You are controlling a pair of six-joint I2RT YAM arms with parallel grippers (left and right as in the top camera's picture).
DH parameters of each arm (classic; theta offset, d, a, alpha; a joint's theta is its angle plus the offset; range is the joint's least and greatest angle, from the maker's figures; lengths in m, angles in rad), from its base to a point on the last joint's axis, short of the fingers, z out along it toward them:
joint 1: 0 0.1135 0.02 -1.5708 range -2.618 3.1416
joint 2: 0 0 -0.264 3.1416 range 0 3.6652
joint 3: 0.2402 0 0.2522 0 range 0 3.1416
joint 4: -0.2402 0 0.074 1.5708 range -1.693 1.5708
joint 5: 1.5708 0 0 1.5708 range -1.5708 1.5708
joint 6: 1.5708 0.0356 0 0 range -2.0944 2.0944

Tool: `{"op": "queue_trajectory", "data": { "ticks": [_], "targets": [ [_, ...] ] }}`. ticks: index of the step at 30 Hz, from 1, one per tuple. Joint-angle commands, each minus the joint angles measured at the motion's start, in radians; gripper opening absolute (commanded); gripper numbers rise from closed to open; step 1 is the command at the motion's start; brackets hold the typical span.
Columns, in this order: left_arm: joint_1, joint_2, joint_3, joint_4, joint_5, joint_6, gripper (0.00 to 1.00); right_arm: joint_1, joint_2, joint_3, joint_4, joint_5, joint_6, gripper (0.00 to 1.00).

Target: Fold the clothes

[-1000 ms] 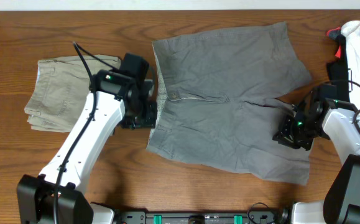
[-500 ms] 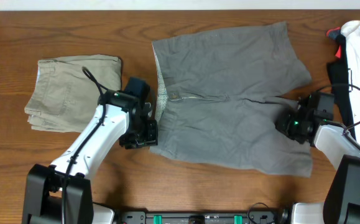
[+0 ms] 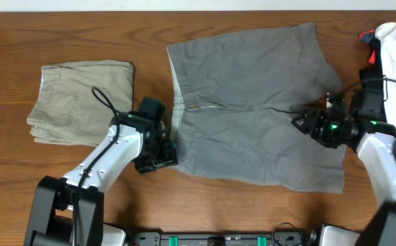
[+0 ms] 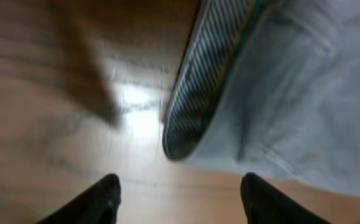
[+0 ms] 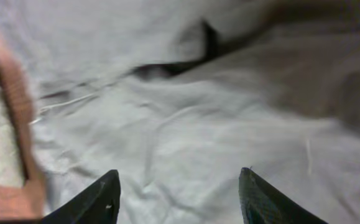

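The grey shorts (image 3: 252, 109) lie spread flat in the middle of the table, waistband to the left, legs to the right. My left gripper (image 3: 162, 154) is open and empty at the lower left corner of the waistband. In the left wrist view its fingers (image 4: 180, 190) hover over bare wood just short of the striped waistband lining (image 4: 198, 93). My right gripper (image 3: 307, 124) is open and empty above the shorts' lower leg near the crotch. The right wrist view shows its fingers (image 5: 180, 186) over wrinkled grey cloth (image 5: 186, 137).
Folded beige shorts (image 3: 81, 102) lie at the left. A white-and-black garment with a red bit (image 3: 389, 48) sits at the right edge. The wooden table (image 3: 20, 178) is bare at the front left.
My left gripper slid down along the waistband to its lower corner. My right gripper moved up and forward over the leg. The lower leg cloth shifted slightly.
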Motion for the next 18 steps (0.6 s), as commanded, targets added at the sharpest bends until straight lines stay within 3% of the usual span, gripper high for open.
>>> {"op": "queue_trajectory", "data": {
  "ticks": [1,5,14,18],
  "targets": [
    [-0.002,0.005,-0.046,0.05,0.006,-0.094,0.67,-0.016,-0.086,0.027,-0.057,-0.035,-0.074,0.63],
    [-0.002,0.005,-0.075,0.106,0.006,-0.167,0.67,-0.016,-0.159,0.027,-0.137,-0.032,-0.077,0.66],
    [-0.002,0.005,-0.103,0.23,0.005,-0.175,0.66,-0.015,-0.187,0.026,-0.288,-0.005,-0.089,0.66],
    [-0.002,0.005,-0.103,0.246,0.002,-0.174,0.41,-0.015,-0.187,0.027,-0.307,0.047,-0.089,0.65]
  ]
}}
